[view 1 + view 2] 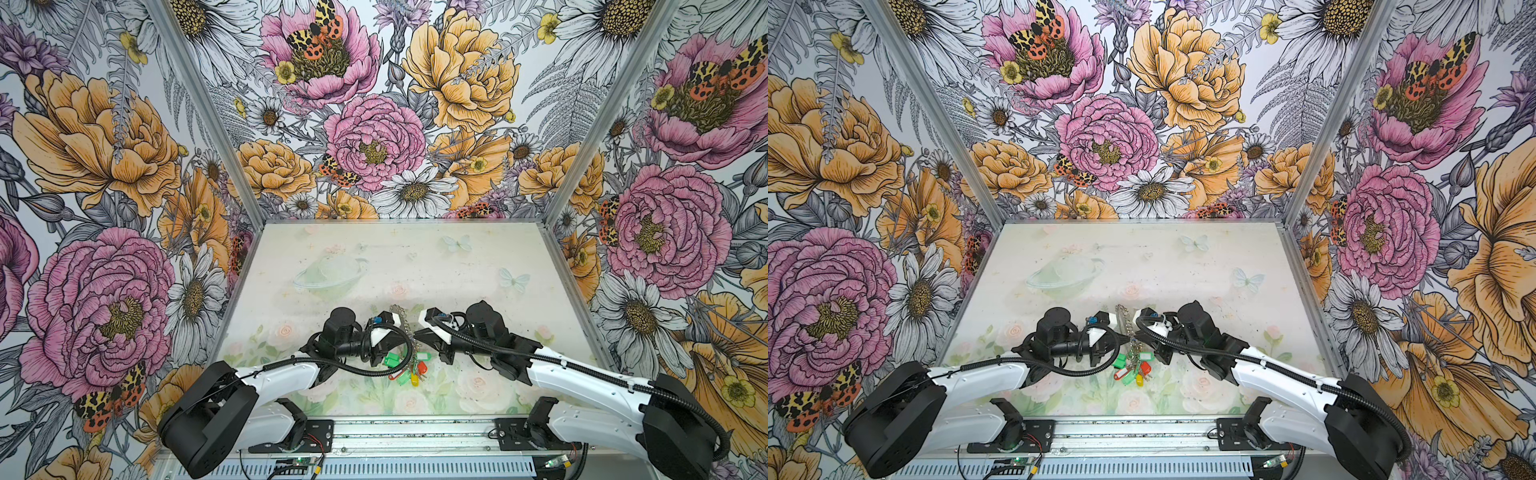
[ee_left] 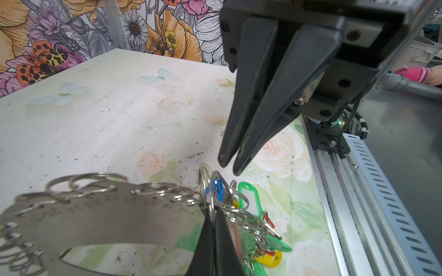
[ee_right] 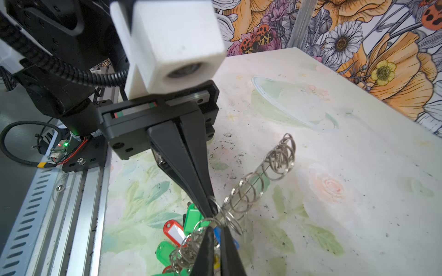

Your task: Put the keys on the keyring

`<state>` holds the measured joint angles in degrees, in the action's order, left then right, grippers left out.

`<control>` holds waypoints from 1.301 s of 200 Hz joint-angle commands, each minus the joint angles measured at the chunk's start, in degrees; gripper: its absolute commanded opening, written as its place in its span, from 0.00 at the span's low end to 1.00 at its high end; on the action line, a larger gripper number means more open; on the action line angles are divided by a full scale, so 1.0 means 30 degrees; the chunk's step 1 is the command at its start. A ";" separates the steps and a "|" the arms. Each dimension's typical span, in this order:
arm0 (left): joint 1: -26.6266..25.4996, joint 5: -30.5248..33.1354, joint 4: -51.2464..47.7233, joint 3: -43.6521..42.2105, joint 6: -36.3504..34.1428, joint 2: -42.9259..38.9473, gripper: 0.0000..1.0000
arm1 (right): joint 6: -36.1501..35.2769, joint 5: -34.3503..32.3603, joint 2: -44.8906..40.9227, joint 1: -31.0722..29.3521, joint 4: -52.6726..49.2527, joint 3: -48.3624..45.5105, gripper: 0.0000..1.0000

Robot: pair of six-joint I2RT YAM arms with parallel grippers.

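Note:
The keyring (image 2: 107, 215) is a flat grey band edged with wire rings. It is held up off the table and shows edge-on in both top views (image 1: 405, 328) (image 1: 1128, 322). My left gripper (image 2: 212, 212) is shut on its end, as the right wrist view also shows (image 3: 210, 206). The keys (image 2: 214, 188), a blue tag with a silvery key, hang among the rings right at that pinch. My right gripper (image 2: 230, 167) faces the left one, shut with nothing seen between its fingertips. The blue tag (image 3: 217, 231) lies just beyond its tips (image 3: 216, 229).
A bunch of keys with green, red and yellow tags (image 1: 405, 370) (image 1: 1133, 368) hangs from the keyring down to the table under both grippers. A metal rail (image 1: 407, 436) runs along the table's front edge. Floral walls (image 1: 124, 166) close in three sides.

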<state>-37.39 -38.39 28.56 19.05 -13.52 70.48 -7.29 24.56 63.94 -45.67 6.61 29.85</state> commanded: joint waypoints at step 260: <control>-0.0635 -0.0515 0.0736 0.0154 -0.1119 0.0055 0.03 | -0.0840 0.0077 0.1338 -0.0378 -0.1674 0.1684 0.00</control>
<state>-38.50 -39.77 27.27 19.05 -16.08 71.02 -7.84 26.61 67.85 -45.76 2.90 32.25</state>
